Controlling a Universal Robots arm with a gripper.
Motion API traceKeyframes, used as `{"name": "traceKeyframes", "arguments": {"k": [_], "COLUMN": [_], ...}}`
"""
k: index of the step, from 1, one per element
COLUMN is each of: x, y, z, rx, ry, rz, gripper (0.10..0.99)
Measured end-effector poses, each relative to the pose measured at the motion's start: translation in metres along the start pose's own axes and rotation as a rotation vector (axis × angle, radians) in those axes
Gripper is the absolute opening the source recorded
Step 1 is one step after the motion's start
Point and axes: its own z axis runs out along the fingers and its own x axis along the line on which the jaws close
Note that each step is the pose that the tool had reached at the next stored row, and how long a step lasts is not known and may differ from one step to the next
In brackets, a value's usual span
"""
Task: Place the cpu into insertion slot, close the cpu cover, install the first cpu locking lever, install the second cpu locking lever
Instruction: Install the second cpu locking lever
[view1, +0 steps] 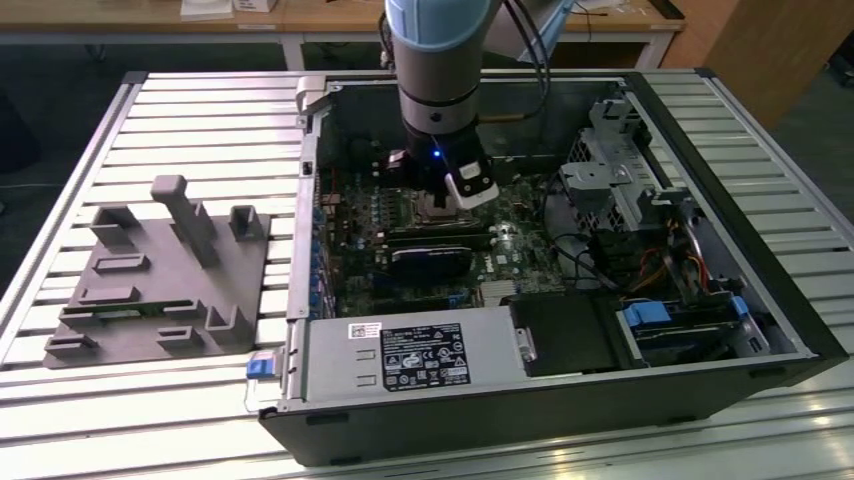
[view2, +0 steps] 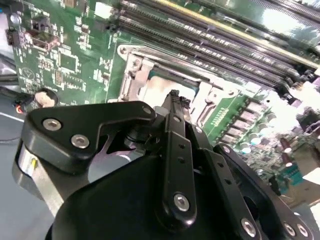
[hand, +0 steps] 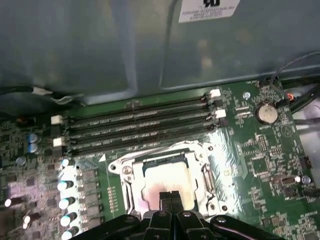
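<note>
Slatted metal table (view1: 200, 120), wooden desks behind. On table, toward exterior view's left: grey fixture block (view1: 154, 280) with upright posts. Beside it: open computer case (view1: 561, 400), lying on its side, green motherboard (view1: 400, 250) exposed. Inside case, near front edge: silver power supply (view1: 414, 355) with white label; toward exterior view's right, drive cage (view1: 607, 165) and blue-tabbed bay (view1: 661, 320).

Arm (view1: 441, 70) reaching straight down into case, over middle of board. Gripper (hand: 171, 198) black, fingers pressed together, nothing between them, tips just over near edge of cpu (hand: 167, 180); same pose in second wrist view, gripper (view2: 173, 95) with tips above socket.

Cpu: silvery-tan square, seated flat in slot (hand: 131, 197), seen also in second wrist view as cpu (view2: 157, 90) partly hidden behind fingers. Cover (hand: 165, 152): silvery frame lying down around cpu, window showing chip top; whether fully latched, cannot tell. Levers: not clearly distinguishable from frame edges.

Just beyond socket: four long black memory slots (hand: 137, 127) with white end clips, running parallel. Near socket: row of round capacitors (hand: 67, 200) on one side, coin battery (hand: 266, 113) well apart on other. Grey case wall (hand: 100, 45) behind memory slots.
</note>
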Motion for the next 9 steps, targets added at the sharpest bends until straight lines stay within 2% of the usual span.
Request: {"name": "traceKeyframes", "arguments": {"k": [1, 2, 3, 4, 5, 9], "x": [-0.0001, -0.0007, -0.0010, -0.0011, -0.0010, -0.0008], "y": [0.0027, 0.0076, 0.0087, 0.0095, 0.0104, 0.0116], "z": [0.0008, 0.0020, 0.0024, 0.0026, 0.0029, 0.0032], "rx": [0.002, 0.021, 0.040, 0.053, 0.061, 0.062], "ry": [-0.0005, -0.0041, -0.0079, -0.0104, -0.0119, -0.0120], "rz": [0.000, -0.002, -0.004, -0.005, -0.006, -0.006], "gripper": [0.106, 0.106, 0.106, 0.106, 0.106, 0.106]}}
